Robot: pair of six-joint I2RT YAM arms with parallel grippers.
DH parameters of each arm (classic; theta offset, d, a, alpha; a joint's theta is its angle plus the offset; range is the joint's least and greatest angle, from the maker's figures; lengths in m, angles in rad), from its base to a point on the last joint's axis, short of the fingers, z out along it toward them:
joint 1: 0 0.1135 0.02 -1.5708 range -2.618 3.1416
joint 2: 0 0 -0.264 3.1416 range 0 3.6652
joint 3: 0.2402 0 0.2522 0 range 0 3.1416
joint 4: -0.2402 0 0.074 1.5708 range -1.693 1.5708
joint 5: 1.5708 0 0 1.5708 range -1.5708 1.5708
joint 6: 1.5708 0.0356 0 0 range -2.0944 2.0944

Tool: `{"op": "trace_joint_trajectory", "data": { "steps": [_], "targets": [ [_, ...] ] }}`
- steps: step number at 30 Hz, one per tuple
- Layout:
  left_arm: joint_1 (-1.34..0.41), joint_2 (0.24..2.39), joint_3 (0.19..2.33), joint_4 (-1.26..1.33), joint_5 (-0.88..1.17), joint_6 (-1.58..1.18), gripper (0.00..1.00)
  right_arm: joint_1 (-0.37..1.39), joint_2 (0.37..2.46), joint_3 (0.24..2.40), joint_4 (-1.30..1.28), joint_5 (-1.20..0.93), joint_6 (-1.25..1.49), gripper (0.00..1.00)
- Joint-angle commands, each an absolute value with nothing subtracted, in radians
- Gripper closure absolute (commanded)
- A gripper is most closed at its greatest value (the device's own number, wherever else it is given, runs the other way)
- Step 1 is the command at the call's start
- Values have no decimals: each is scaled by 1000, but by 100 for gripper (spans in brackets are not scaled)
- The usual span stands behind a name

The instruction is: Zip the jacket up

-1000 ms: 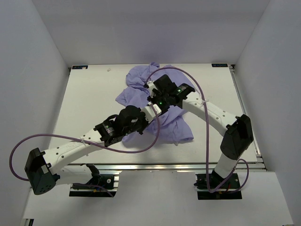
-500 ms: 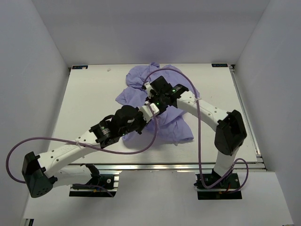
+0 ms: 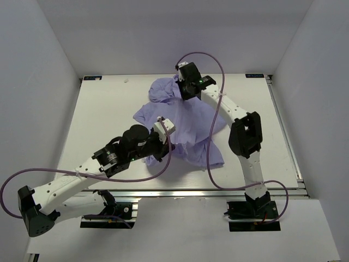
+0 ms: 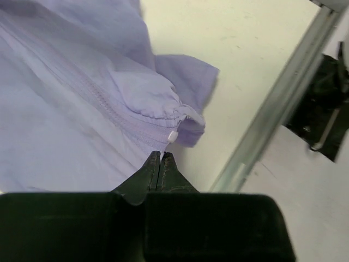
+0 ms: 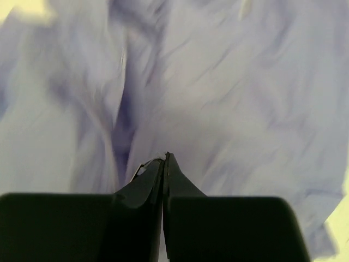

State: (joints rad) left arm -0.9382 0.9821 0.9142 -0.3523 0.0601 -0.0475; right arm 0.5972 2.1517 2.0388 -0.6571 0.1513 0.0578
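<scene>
The lavender jacket (image 3: 192, 124) lies stretched out on the white table (image 3: 103, 114), from the far middle toward the near right. My left gripper (image 3: 166, 134) is shut on the jacket's near hem, beside the zipper's lower end (image 4: 173, 135); its tips (image 4: 161, 156) pinch the fabric (image 4: 71, 109) there. My right gripper (image 3: 183, 90) is at the jacket's far end. In the blurred right wrist view its tips (image 5: 165, 159) are shut on a small white piece, the zipper pull, over the fabric (image 5: 229, 98).
An aluminium rail (image 3: 218, 192) runs along the table's near edge and also shows in the left wrist view (image 4: 272, 114). White walls close in the back and sides. Purple cables (image 3: 215, 103) loop over the jacket and off the left arm.
My right gripper has moved from the jacket's middle to its far end, staying shut. My left gripper has drawn back slightly toward the near edge, and the jacket is about as long as before.
</scene>
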Motion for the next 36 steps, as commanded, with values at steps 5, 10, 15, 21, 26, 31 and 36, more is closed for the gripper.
{"op": "trace_joint_trajectory", "data": {
  "steps": [5, 10, 15, 21, 26, 31, 36],
  "targets": [
    [-953, 875, 871, -463, 288, -299, 100, 519, 2333, 2186, -184, 585, -133, 100],
    [-954, 790, 856, -532, 379, -432, 100, 466, 2502, 2369, 128, 667, -253, 100],
    [-956, 700, 850, -623, 357, -495, 100, 462, 2604, 2424, 417, 628, -331, 100],
    [-956, 696, 805, -615, 345, -505, 100, 489, 2478, 2206, 462, 487, -342, 100],
    [-956, 764, 807, -669, 307, -529, 24, 561, 2343, 2028, 407, 529, -420, 55],
    [-957, 796, 863, -721, 210, -532, 2, 597, 2091, 1862, 208, 441, -243, 11],
    [-957, 860, 956, -710, 7, -612, 2, 588, 1882, 1853, -210, 354, -16, 11]
  ]
}}
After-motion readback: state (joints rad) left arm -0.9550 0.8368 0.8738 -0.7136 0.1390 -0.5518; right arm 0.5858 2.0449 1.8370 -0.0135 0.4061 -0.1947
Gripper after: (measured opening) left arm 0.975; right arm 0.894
